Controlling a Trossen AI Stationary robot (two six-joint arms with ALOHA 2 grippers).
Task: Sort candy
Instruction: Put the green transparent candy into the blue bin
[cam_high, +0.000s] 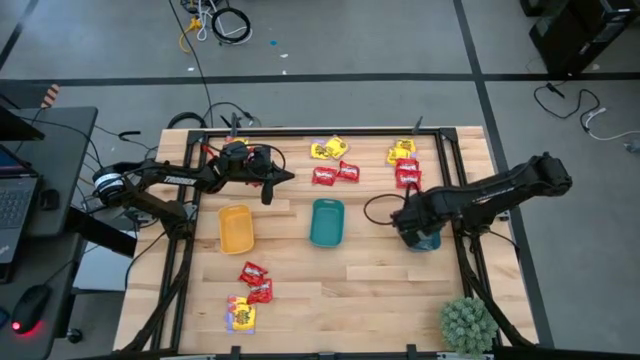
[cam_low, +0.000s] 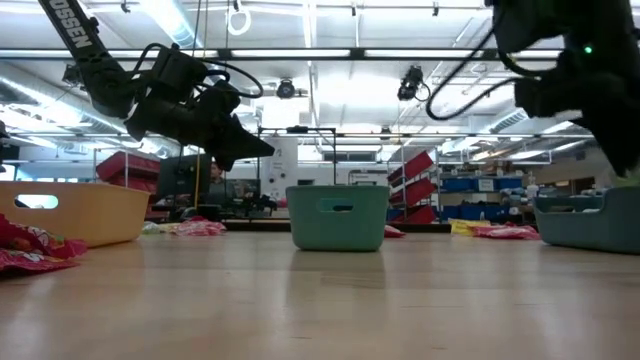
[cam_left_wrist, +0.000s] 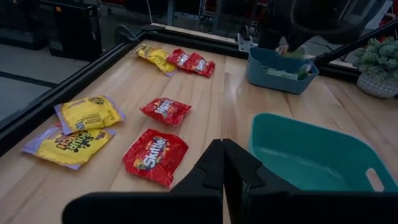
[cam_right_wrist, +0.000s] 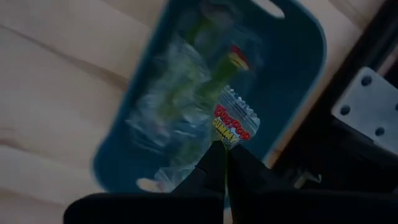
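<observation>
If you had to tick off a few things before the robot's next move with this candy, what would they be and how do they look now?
1. Left gripper free to pick: shut, holds nothing, ok.
2. Red packet near it unobstructed: ok.
3. Right gripper over the blue tray: ok.
4. Right gripper let go of the clear green packet: shut on it, not ok.
5. Teal tray empty: ok.
6. Plant clear of both arms: ok.
</observation>
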